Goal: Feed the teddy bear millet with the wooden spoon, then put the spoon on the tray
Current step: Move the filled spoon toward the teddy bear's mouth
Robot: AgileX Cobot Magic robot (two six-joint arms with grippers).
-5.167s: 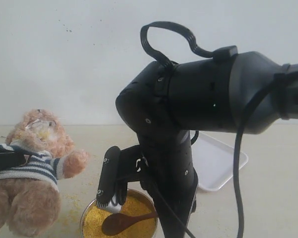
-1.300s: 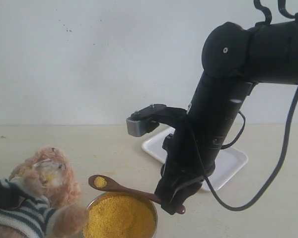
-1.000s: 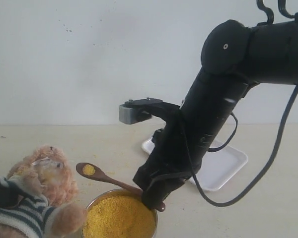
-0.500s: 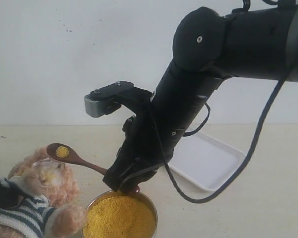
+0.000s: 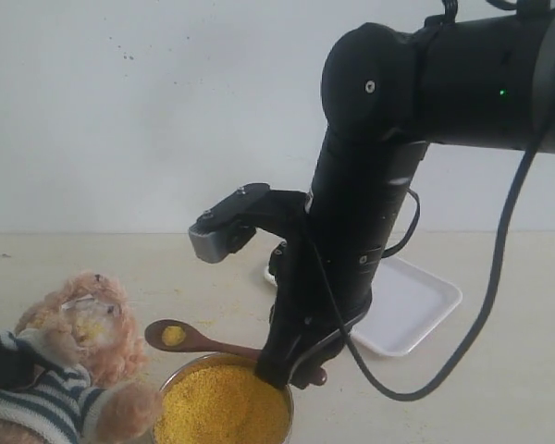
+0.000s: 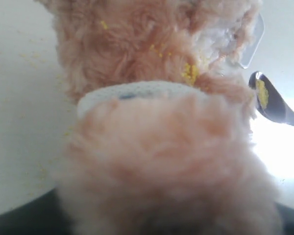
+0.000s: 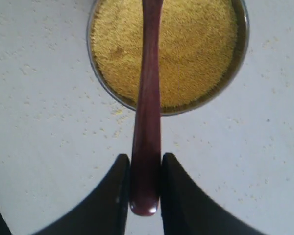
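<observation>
The wooden spoon (image 5: 208, 344) is light, stiff and smooth. Our right hand (image 5: 291, 365) is closed on the very end of its thin handle, one finger on each narrow edge. That far-back hold gives reach, but we judge it a weak one: the polished wood could twist or slide between the fingers, and any roll would tip the oval bowl. The millet (image 5: 173, 335) on it is only a small loose heap, free to spill with a jolt, so slow, level travel suits it. The spoon's bowl sticks out ahead of the hand, near the teddy bear (image 5: 83, 324) but not touching it.

The metal bowl (image 5: 166, 388) heaped with grain sits directly under the hand, and the handle crosses above its rim. The tray (image 5: 416, 305) lies on the table (image 5: 499, 388) behind the hand, on the side away from the bear.

The bear is soft and squashy and gives under pressure. Our left hand (image 5: 0, 363) appears clamped on its striped body, though fur buries the fingers in the left wrist view.

Much is hidden. The right arm covers the near edge of the tray and the spot where fingers meet handle in the exterior view. The bear's lower body and the metal bowl are cut off at the frame edge, and its mouth is hard to pick out among the yellow specks.
</observation>
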